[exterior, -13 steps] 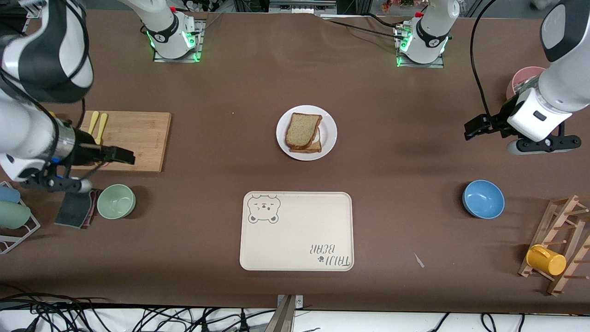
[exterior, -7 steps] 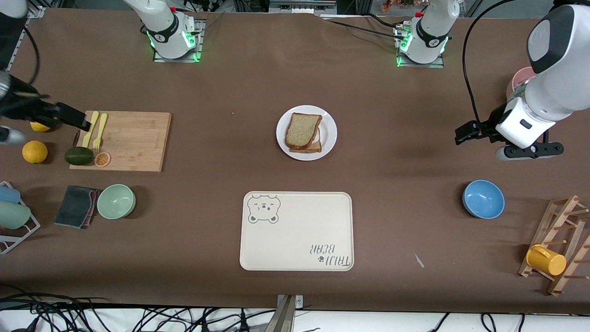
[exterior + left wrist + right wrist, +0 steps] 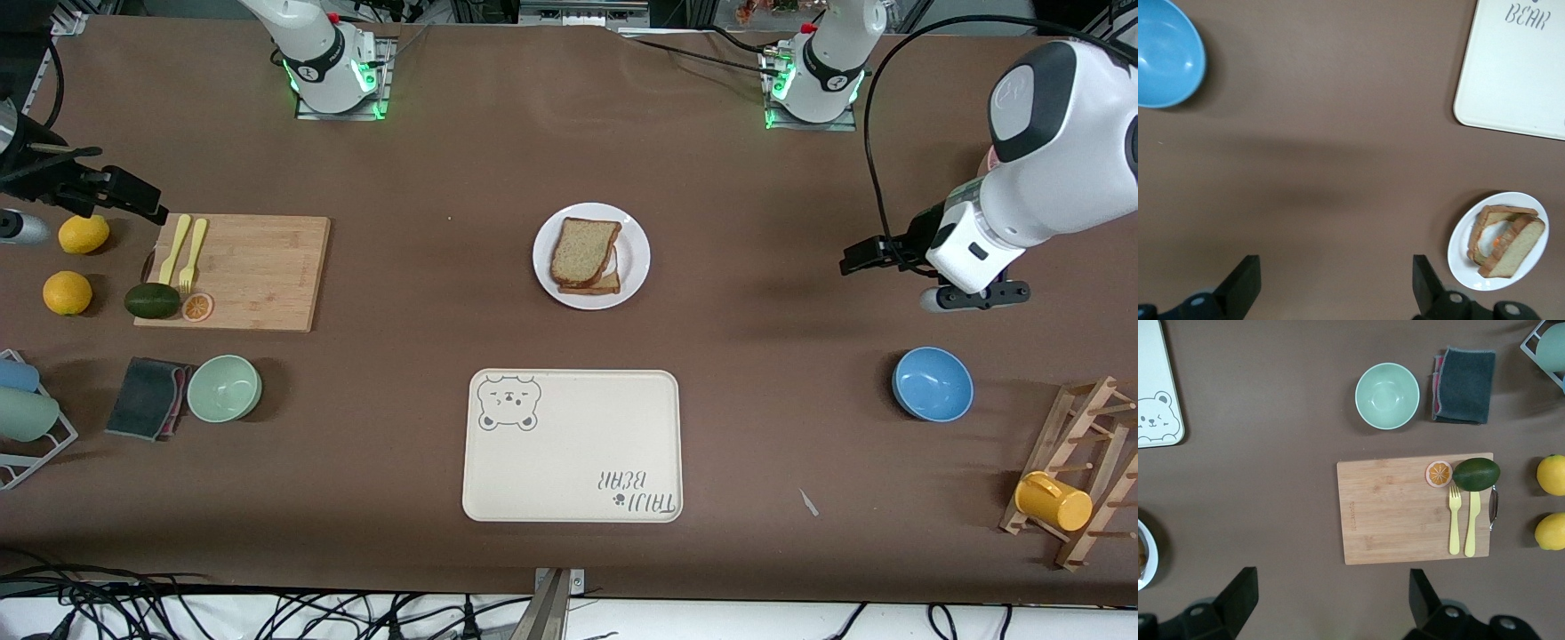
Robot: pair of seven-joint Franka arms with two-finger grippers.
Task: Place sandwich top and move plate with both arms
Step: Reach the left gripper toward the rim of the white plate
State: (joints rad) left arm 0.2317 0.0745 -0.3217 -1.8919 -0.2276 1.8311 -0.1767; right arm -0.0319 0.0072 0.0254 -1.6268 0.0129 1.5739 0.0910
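You see the sandwich top (image 3: 583, 250) lying on the other bread on the plate (image 3: 635, 258), mid-frame on the bench (image 3: 427, 293). Left end effector (image 3: 861, 260) hangs at the frame's right, right end effector (image 3: 142, 204) at the upper left; both have fingers wide apart, holding nothing.

table (image 3: 400, 160): brown covering | cables (image 3: 133, 604): along near edge

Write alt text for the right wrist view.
The open right tool hangs over bare brown table beside a wooden cutting board holding a yellow fork, yellow knife, avocado and orange slice.
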